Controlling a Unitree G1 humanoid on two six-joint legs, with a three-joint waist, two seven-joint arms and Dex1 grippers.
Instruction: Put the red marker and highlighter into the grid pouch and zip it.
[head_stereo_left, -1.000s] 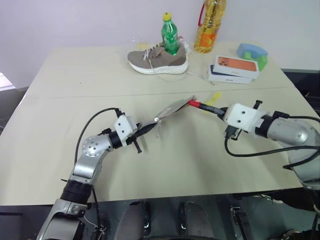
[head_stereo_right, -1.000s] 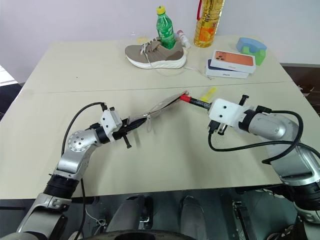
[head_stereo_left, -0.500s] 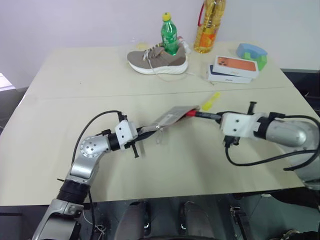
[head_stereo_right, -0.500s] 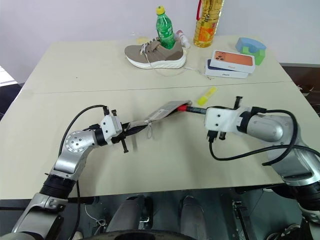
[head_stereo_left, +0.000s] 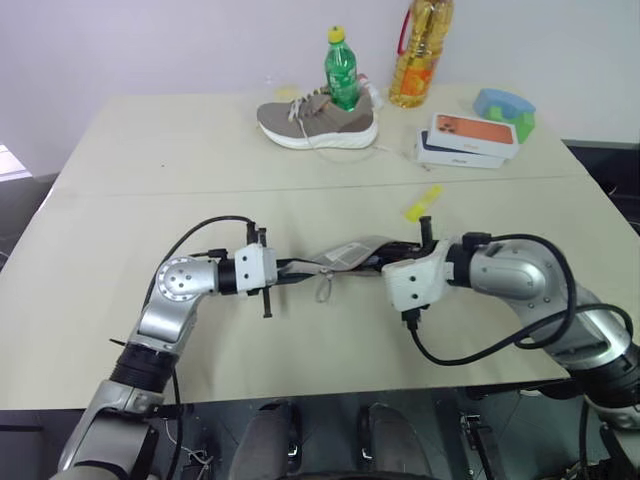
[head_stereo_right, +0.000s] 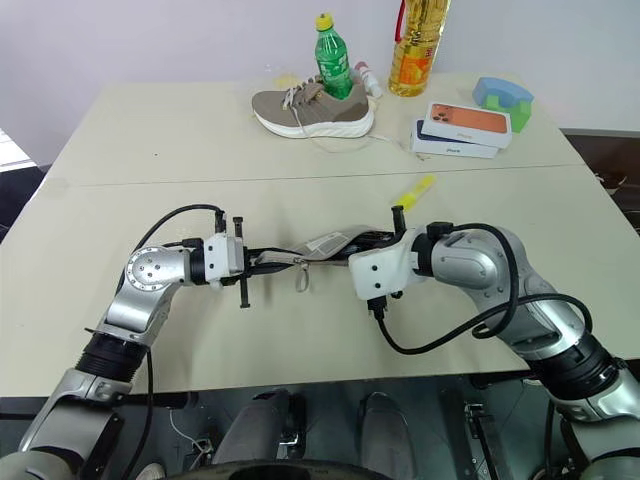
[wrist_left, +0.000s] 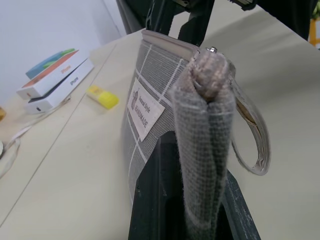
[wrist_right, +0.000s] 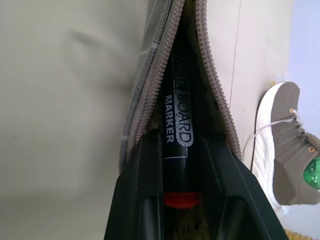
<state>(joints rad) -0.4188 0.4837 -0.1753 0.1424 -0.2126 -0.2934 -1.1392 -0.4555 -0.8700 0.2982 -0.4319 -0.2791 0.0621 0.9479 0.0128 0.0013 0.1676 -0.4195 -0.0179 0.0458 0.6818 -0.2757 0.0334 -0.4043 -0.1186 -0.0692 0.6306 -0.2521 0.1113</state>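
Note:
The grid pouch (head_stereo_left: 350, 254), grey with white lines and a small white label, hangs just above the table's middle. My left gripper (head_stereo_left: 298, 266) is shut on its left end, and the zipper pull cord (head_stereo_left: 324, 289) dangles below. My right gripper (head_stereo_right: 370, 240) points into the pouch's open zipper mouth (wrist_right: 145, 75) from the right. The red marker (wrist_right: 177, 135) lies along that gripper, its black body inside the mouth and its red end (wrist_right: 182, 200) toward the wrist. The yellow highlighter (head_stereo_left: 422, 203) lies on the table behind the right gripper, apart from both hands.
A grey shoe (head_stereo_left: 318, 120), a green bottle (head_stereo_left: 341, 70) and a yellow oil bottle (head_stereo_left: 420, 50) stand at the table's far edge. Stacked phone boxes (head_stereo_left: 470, 138) and a blue-green object (head_stereo_left: 505, 105) sit at the far right. Bare tabletop lies in front of the hands.
My right gripper has moved left to the pouch and the marker has slid into its mouth. The pouch has swung from slanting away to the back right to pointing nearly straight right.

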